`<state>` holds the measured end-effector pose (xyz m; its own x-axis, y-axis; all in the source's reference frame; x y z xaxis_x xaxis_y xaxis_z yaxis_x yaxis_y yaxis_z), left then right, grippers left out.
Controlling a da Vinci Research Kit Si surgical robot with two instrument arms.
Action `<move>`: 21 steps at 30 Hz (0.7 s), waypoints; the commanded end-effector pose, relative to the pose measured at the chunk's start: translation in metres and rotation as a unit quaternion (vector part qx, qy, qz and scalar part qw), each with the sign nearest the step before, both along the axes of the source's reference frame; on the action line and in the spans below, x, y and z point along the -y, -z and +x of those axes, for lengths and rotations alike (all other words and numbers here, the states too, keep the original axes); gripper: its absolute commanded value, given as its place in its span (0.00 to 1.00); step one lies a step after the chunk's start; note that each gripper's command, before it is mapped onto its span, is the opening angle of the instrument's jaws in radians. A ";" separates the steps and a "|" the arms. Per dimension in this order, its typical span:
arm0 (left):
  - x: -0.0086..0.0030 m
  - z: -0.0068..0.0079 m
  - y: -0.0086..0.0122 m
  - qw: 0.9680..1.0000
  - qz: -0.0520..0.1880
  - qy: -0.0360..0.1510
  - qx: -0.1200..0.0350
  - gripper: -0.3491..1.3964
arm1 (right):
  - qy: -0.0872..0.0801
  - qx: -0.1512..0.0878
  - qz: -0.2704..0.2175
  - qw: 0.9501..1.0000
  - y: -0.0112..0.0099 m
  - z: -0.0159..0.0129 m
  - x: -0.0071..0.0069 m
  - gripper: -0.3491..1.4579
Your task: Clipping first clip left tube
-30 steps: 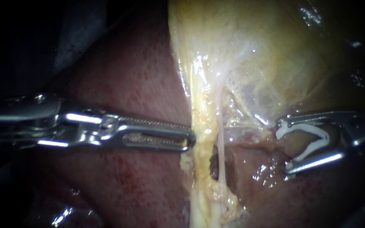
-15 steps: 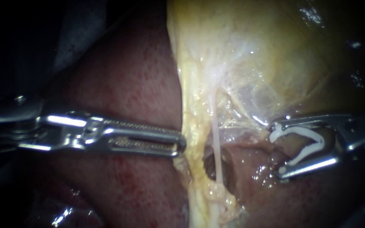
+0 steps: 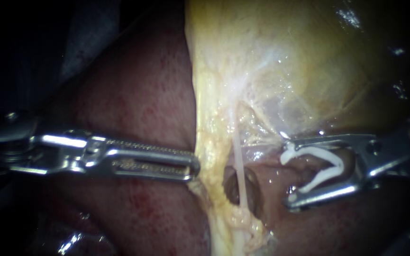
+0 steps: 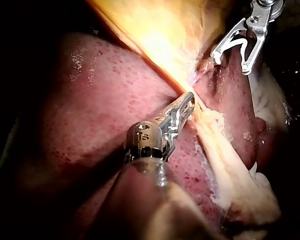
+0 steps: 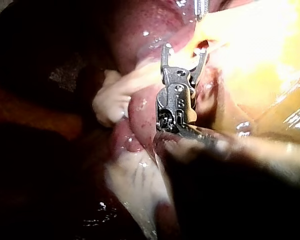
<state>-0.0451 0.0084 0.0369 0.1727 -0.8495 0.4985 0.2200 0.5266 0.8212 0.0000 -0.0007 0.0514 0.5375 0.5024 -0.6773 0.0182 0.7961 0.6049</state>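
Traction looks like the whole job of my left instrument. Its long toothed jaws are pressed together on the edge of the yellow fatty tube and pull it toward the liver side. That holds a dark window open behind it. A thin pale tube runs down from the gallbladder across that window, just beside the yellow one. The yellow one is the leftmost of the two, so I'm reading it as the left tube, but honestly I can't be sure.

My right instrument comes in from the right with its jaws spread wide. The white clip is seated between them, one leg against each jaw. The mouth faces the tubes but sits near them, not touching, with nothing inside except the clip.

Neither tube has a clip on it, so I'd call this the approach stage. The next move probably means sliding the open mouth around the target until both clip tips show past its far side through the window, then squeezing. The catch is that the thin tube lies between the clip and the yellow one, so grabbing the wrong tube, or only a partial bite, seems like the main risk.
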 end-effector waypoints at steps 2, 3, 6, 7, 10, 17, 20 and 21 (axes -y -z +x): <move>0.0000 -0.0001 0.0001 1.000 0.000 0.000 0.000 0.00 | 0.000 0.000 0.000 1.000 -0.0003 0.0006 0.0003 0.52; 0.0000 -0.0001 0.0001 1.000 0.000 0.000 0.000 0.00 | 0.001 0.000 0.000 1.000 -0.0004 0.0008 0.0005 0.52; 0.0000 -0.0001 0.0001 1.000 0.000 0.000 -0.001 0.00 | 0.011 -0.003 0.002 1.000 -0.0012 0.0014 0.0013 0.52; 0.0000 -0.0001 0.0001 1.000 0.000 0.000 0.000 0.00 | 0.015 -0.005 0.000 1.000 -0.0015 0.0015 0.0017 0.52; 0.0001 -0.0001 0.0002 1.000 0.000 0.001 0.001 0.00 | 0.014 -0.003 0.004 1.000 -0.0023 0.0019 0.0026 0.52; 0.0001 -0.0002 0.0004 1.000 0.000 0.001 0.001 0.00 | 0.011 0.000 0.007 1.000 -0.0024 0.0029 0.0025 0.52; 0.0001 -0.0003 0.0005 1.000 0.000 0.001 0.001 0.00 | 0.011 0.000 0.007 1.000 -0.0027 0.0033 0.0026 0.52; 0.0001 -0.0003 0.0006 1.000 0.000 0.001 0.001 0.00 | 0.011 0.000 0.006 1.000 -0.0029 0.0034 0.0027 0.52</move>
<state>-0.0454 0.0083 0.0363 0.1695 -0.8498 0.4991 0.2193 0.5263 0.8215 0.0037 -0.0036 0.0545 0.5500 0.4968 -0.6713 0.0392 0.7876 0.6150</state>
